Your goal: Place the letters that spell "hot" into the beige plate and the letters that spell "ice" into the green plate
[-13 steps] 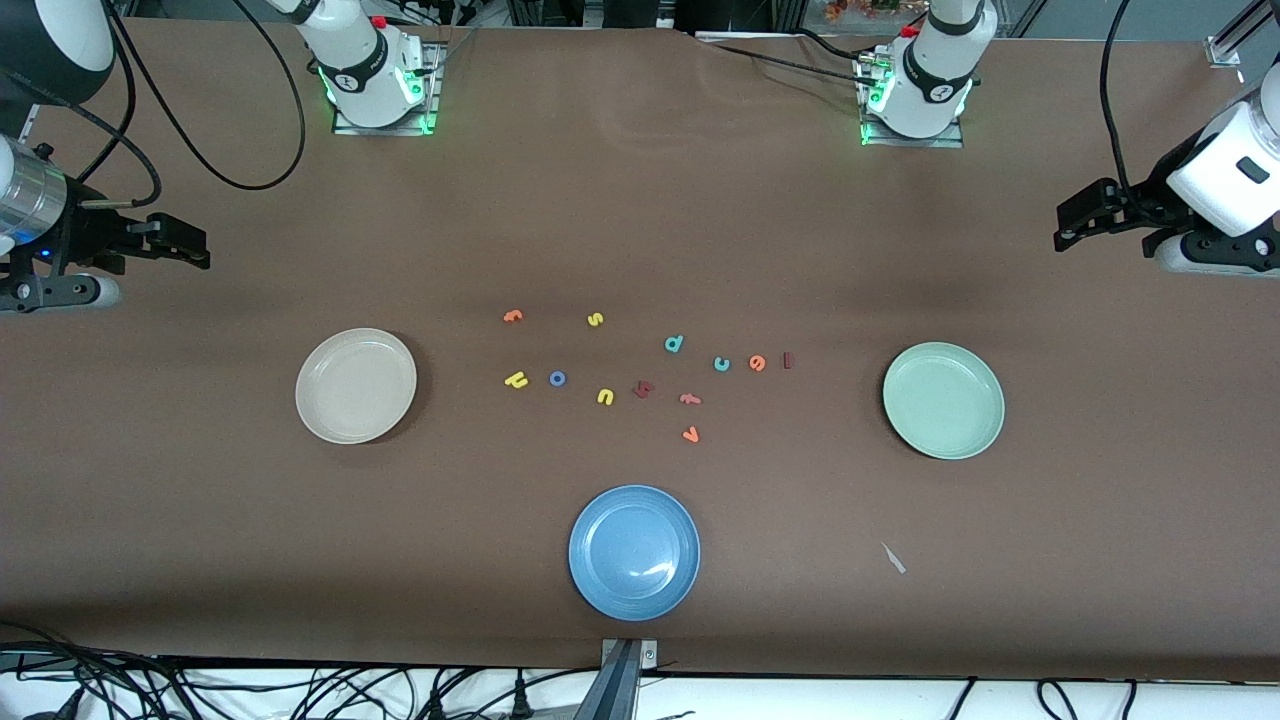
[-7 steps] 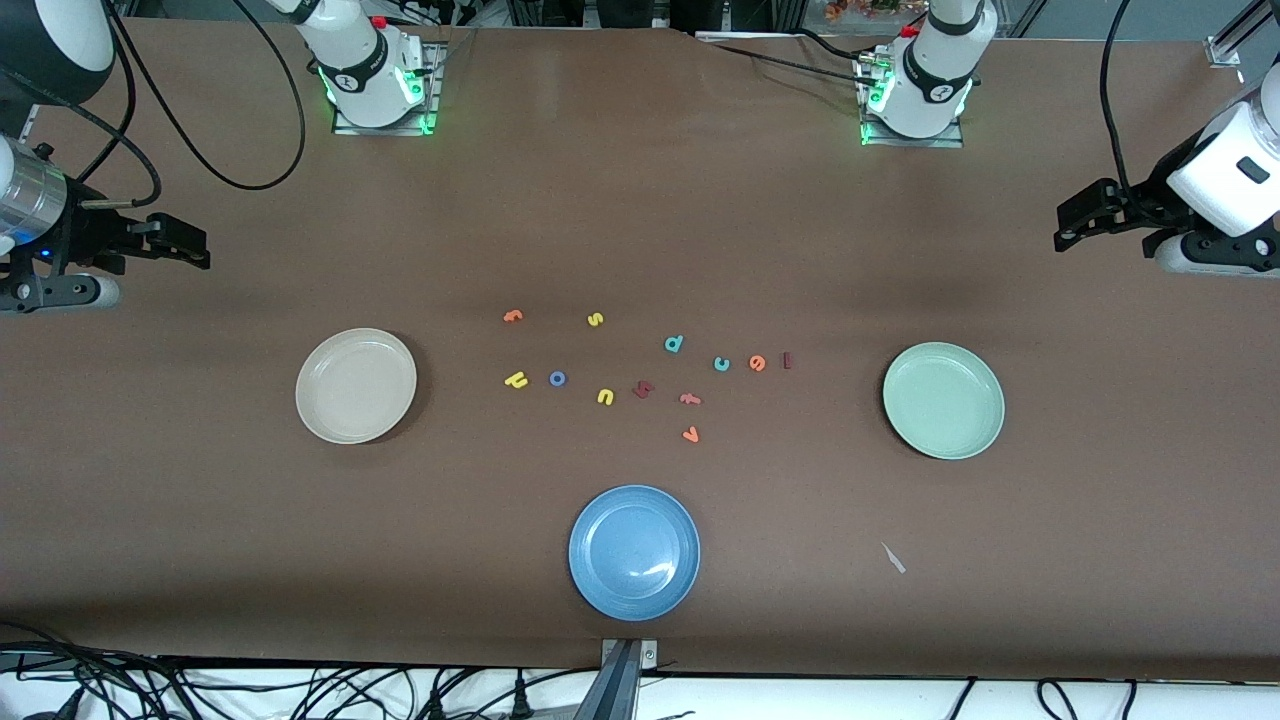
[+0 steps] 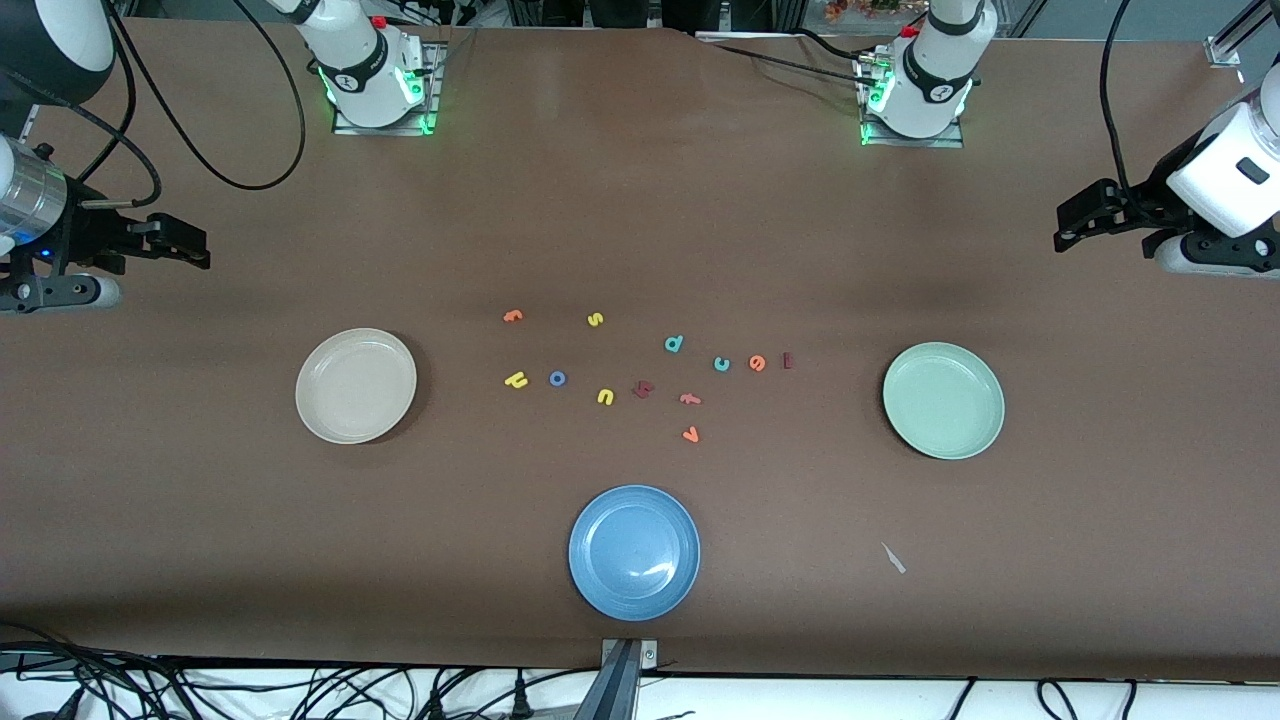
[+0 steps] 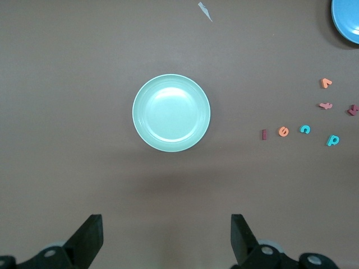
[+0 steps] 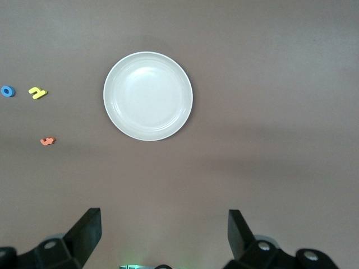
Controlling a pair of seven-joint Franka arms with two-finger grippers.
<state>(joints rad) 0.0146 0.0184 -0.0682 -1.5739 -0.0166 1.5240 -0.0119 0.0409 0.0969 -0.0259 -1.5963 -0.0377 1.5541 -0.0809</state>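
Note:
The yellow "h" and blue "o" lie side by side mid-table. The orange "t" is farther from the front camera. The teal "c", orange "e" and dark red "i" form a row toward the green plate. The beige plate is bare, as is the green one. My right gripper hangs open over the right arm's end of the table, with the beige plate in its view. My left gripper hangs open over the other end, seeing the green plate.
A blue plate sits near the front edge. Other letters lie among the task's ones: yellow "s", teal "d", yellow "n", a dark red angular letter, a salmon "f", an orange "v". A pale scrap lies nearer the front.

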